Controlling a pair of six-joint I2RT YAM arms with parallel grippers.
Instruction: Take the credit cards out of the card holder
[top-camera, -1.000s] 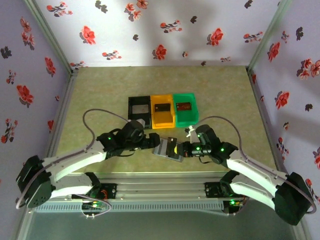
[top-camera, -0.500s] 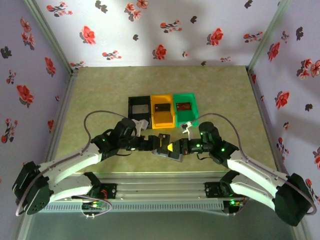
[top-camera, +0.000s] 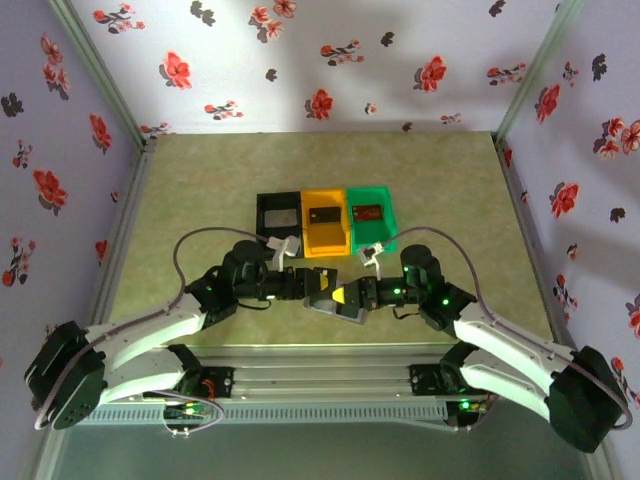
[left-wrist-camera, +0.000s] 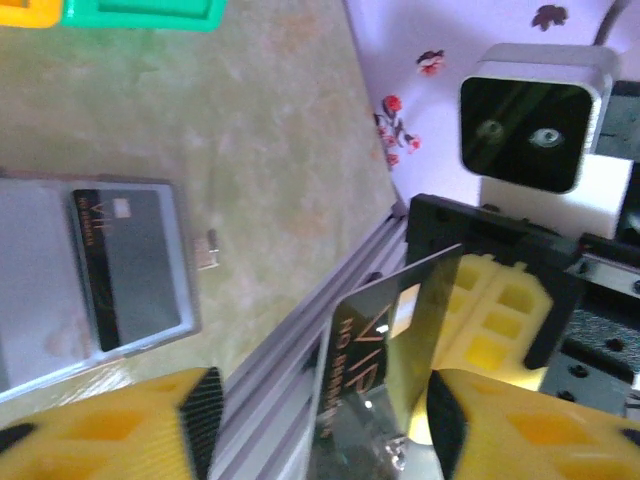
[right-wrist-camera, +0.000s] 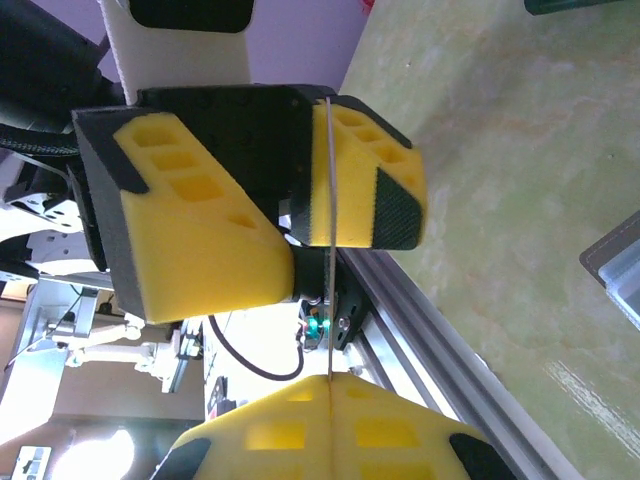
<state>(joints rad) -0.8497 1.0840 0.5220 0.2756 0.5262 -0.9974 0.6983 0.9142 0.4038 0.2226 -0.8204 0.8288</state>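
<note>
My right pincer is clenched on one end of a dark VIP card, holding it in the air clear of the table. My left pincer faces it with its jaws apart astride the card's free end, one pad close beside it, not clamped. The holder lies flat on the table just below where my two pincers meet, with another dark card tucked in its panel.
</note>
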